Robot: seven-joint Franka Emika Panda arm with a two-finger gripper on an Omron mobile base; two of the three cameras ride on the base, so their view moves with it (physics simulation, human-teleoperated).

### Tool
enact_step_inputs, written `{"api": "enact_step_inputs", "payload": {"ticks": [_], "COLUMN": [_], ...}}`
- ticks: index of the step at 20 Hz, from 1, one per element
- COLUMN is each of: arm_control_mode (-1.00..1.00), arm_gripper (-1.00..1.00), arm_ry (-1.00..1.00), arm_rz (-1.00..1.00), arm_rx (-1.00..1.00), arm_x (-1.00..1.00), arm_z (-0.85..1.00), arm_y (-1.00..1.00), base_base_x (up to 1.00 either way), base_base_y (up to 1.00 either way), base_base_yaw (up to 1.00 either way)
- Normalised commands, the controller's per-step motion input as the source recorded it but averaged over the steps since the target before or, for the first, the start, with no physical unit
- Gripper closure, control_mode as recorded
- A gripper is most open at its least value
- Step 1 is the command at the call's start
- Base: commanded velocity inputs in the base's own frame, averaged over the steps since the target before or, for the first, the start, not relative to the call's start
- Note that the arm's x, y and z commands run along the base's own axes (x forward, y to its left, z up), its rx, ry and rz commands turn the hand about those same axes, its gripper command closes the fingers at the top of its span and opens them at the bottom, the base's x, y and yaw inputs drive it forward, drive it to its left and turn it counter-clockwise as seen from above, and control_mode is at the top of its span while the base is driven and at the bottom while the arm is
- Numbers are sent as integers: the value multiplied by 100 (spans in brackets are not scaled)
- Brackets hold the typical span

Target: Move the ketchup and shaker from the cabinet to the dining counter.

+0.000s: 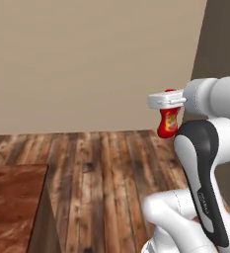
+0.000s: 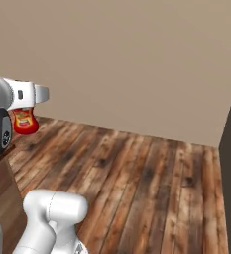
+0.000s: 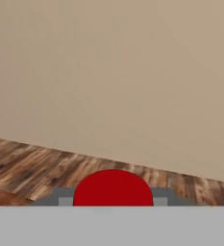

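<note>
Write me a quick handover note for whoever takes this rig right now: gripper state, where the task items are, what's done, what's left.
Gripper: shut on the ketchup, which hangs upright, held near its top, in the air above the wooden floor.
Dining counter: its reddish-brown corner sits at the lower left of the left base view; the part in view is bare.
Done: ketchup is picked up.
Left: set the ketchup on the dining counter, then fetch the shaker from the cabinet and bring it over.
</note>
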Motion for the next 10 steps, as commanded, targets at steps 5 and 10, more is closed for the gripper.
{"api": "enact_step_inputs", "payload": {"ticks": [5, 10], "arm_control_mode": [100, 100], "arm_gripper": [100, 100], "arm_ry": [0, 0], "arm_rz": [0, 0], "arm_rx": [0, 0], "arm_x": [0, 0], "arm_z": [0, 0], "arm_y": [0, 0], "base_base_x": [72, 72], "base_base_y": [-25, -22], "base_base_yaw": [28, 33]}}
